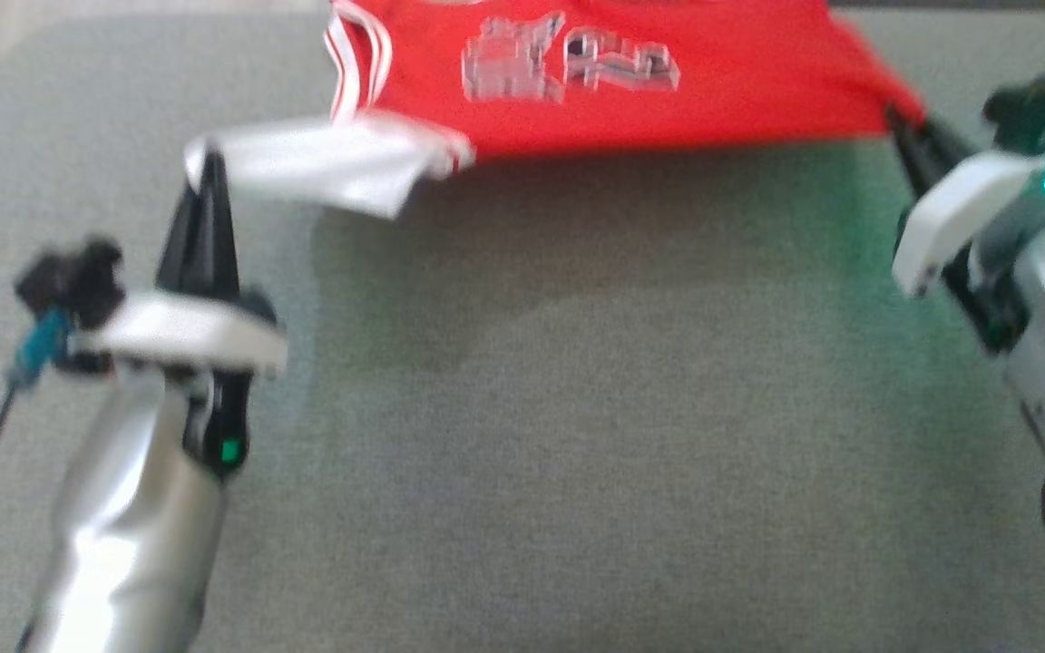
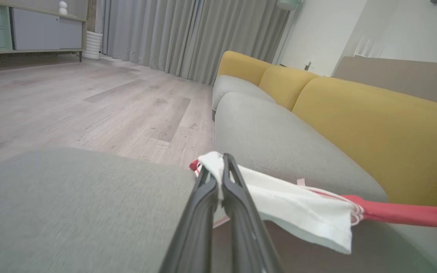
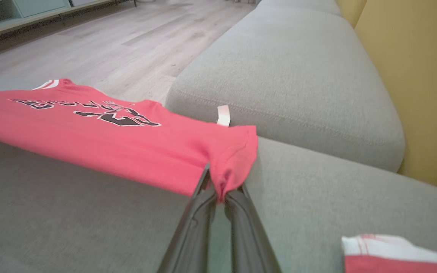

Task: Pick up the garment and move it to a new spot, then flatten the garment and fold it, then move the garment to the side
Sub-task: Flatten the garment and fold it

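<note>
Above the grey cushion, both jaws clamp the garment.

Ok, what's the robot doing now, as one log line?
garment: held stretched over grey cushion | left pincer: shut on its white corner | right pincer: shut on its red corner

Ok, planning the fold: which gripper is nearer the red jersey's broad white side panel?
Left. The left gripper pinches that white side panel; the right gripper grips the far red corner.
</note>
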{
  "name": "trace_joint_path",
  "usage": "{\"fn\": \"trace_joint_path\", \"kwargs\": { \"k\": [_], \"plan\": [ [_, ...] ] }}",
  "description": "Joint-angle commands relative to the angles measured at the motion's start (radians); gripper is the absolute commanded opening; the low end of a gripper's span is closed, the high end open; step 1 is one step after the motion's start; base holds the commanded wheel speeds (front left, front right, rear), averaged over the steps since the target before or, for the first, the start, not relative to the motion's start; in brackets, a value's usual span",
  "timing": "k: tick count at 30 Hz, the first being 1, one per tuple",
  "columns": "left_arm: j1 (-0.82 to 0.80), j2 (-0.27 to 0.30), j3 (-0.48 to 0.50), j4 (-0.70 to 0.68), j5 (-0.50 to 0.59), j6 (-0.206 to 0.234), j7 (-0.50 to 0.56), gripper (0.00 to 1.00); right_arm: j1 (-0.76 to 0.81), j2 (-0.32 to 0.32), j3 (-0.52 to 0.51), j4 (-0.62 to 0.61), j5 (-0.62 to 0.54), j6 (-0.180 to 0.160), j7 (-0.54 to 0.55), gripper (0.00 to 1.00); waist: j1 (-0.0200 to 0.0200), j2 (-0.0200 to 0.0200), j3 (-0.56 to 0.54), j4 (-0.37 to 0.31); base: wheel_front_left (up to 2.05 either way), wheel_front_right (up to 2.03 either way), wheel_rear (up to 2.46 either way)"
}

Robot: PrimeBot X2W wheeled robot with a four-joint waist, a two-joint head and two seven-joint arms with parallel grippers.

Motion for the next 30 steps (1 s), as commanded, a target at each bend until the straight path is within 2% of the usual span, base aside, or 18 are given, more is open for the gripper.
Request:
{"fn": "trace_joint_path", "kwargs": {
  "k": [1, 8, 16, 24, 30],
  "plan": [
    [0.011, 0.059, 0.026, -0.054, -0.006, 0.002, -0.011, 0.0, 0.047, -0.023, 0.024, -0.042, 0.028, -0.001, 0.003, 0.0, 0.0003, -0.0001, -0.056, 0.0, 0.0, 0.0, 0.0],
    [0.228, 0.103, -0.013, -0.214, -0.01, 0.011, 0.045, 0.0, 0.2, -0.09, 0.109, -0.163, 0.126, -0.001, 0.037, 0.0, 0.0003, -0.0001, -0.163, -0.011, 0.0, 0.0, 0.0],
    [0.417, 0.142, -0.038, -0.395, -0.003, 0.063, 0.115, 0.0, 0.339, -0.141, 0.153, -0.282, 0.216, -0.001, 0.105, 0.0, 0.0003, -0.0001, -0.228, -0.025, 0.0, 0.0, 0.0],
    [0.588, 0.159, -0.055, -0.569, -0.01, 0.123, 0.166, 0.0, 0.476, -0.197, 0.127, -0.406, 0.274, -0.001, 0.172, 0.0, 0.0003, -0.0001, -0.264, -0.036, 0.0, 0.0, 0.0],
    [0.603, 0.162, -0.048, -0.617, -0.013, 0.151, 0.177, 0.0, 0.513, -0.192, 0.065, -0.451, 0.247, -0.001, 0.196, 0.0, 0.0003, -0.0001, -0.249, -0.037, 0.0, 0.0, 0.0]
  ]
}}
